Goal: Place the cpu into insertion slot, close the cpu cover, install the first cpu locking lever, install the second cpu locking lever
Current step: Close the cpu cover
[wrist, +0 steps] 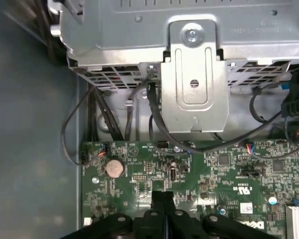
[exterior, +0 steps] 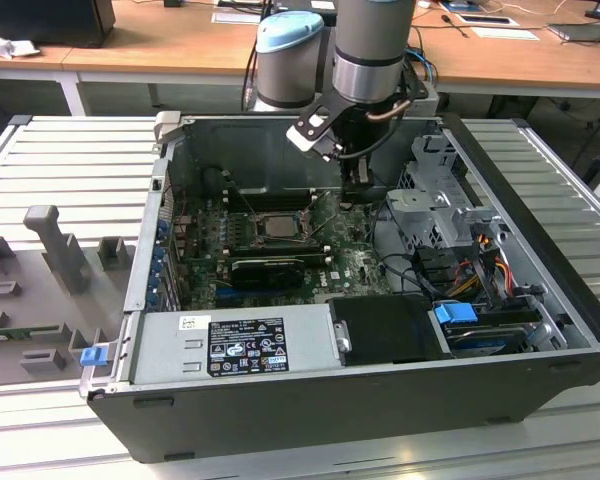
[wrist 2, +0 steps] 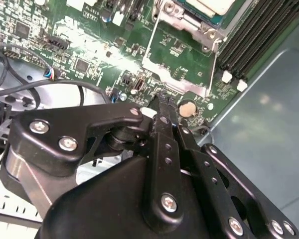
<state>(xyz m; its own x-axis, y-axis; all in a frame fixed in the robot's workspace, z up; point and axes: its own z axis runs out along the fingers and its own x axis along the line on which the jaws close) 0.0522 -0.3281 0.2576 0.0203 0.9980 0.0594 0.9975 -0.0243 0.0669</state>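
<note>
The cpu (exterior: pixel 277 224) lies flat in the insertion slot (exterior: pixel 248 228) on the green board inside the open computer case; its pale face (wrist 2: pixel 209 5) also shows in the second wrist view. The cpu cover (wrist 2: pixel 175 74), a thin metal frame with a big window, is swung open beside the slot, on the exterior view's right (exterior: pixel 325 212). My gripper (exterior: pixel 356 178) hangs over the board just past the open cover, by a round coin cell (wrist 2: pixel 187 108). Its fingers are pressed together with nothing between them in both wrist views (wrist 2: pixel 160 99) (wrist: pixel 163 198).
A metal drive cage (exterior: pixel 442 195) and its bracket (wrist: pixel 194 84) stand close to the gripper, on the exterior view's right, with black cables (wrist: pixel 139 114) looping beside it. A long black card (exterior: pixel 270 268), memory slots (wrist 2: pixel 259 40) and the grey power supply (exterior: pixel 230 345) surround the slot.
</note>
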